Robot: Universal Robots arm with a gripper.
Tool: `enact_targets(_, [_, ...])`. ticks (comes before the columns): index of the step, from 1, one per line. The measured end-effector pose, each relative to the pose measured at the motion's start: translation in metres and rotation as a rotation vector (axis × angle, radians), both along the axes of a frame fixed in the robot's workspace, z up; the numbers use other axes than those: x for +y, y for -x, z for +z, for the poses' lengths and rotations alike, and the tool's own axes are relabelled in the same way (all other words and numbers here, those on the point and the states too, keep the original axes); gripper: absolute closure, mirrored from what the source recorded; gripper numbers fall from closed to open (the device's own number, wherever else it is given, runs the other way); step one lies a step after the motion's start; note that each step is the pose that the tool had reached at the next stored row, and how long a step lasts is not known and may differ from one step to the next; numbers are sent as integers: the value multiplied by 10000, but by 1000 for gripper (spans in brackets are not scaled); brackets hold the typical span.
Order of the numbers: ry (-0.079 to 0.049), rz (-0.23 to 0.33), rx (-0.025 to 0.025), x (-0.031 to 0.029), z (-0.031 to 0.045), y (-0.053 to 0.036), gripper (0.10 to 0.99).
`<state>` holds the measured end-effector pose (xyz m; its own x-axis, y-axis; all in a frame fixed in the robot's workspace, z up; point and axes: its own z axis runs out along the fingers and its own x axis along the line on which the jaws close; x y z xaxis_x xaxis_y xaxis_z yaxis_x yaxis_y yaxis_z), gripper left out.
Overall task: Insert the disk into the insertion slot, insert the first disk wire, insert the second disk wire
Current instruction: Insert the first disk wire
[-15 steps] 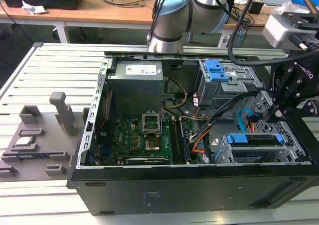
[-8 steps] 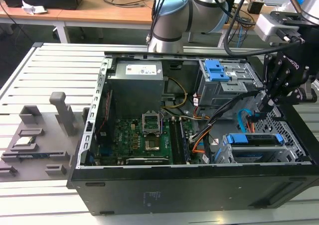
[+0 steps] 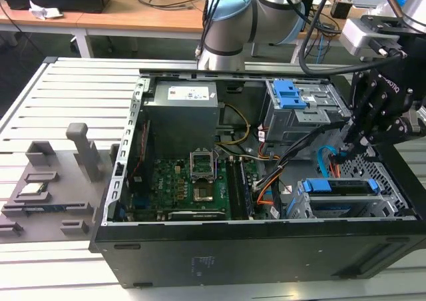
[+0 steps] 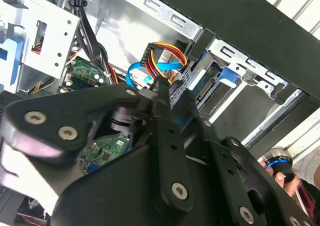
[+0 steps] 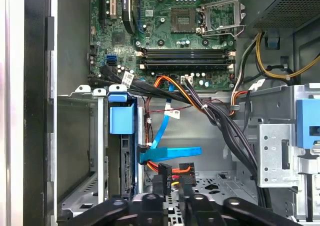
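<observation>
The disk (image 3: 338, 187), silver in its bright blue carrier, sits inside the insertion slot (image 3: 301, 206), the low silver cage at the case's front corner. In the first wrist view the disk (image 5: 125, 172) is edge-on behind its blue tab, with the slot wall (image 5: 80, 136) beside it. My gripper (image 5: 172, 183) is open near the black plug of a disk wire (image 5: 170, 172) with red, orange and yellow strands, a short way from the disk's rear edge. A flat blue disk wire (image 5: 172, 152) ends beside that edge; whether it is plugged in is unclear. The second wrist view shows the gripper (image 4: 172, 93), the wire (image 4: 165, 56) and the disk (image 4: 210, 83).
The taller grey cage with a blue latch (image 3: 293, 94) stands behind the slot. A thick bundle of black cables (image 5: 220, 121) crosses beside my gripper. The motherboard (image 3: 196, 181) covers part of the case floor. A grey fixture plate (image 3: 46, 188) lies on the table at the exterior view's left.
</observation>
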<state>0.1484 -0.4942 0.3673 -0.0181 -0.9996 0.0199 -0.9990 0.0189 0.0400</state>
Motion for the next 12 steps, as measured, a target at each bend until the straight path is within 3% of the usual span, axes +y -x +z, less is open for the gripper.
enact_targets(1, [2, 0, 0, 0, 0, 0, 784])
enact_targets(3, [26, 0, 0, 1, -3, 1, 784])
enact_targets(5, [138, 0, 0, 0, -17, 12, 784])
enact_targets(12, [299, 0, 0, -6, -140, 27, 784])
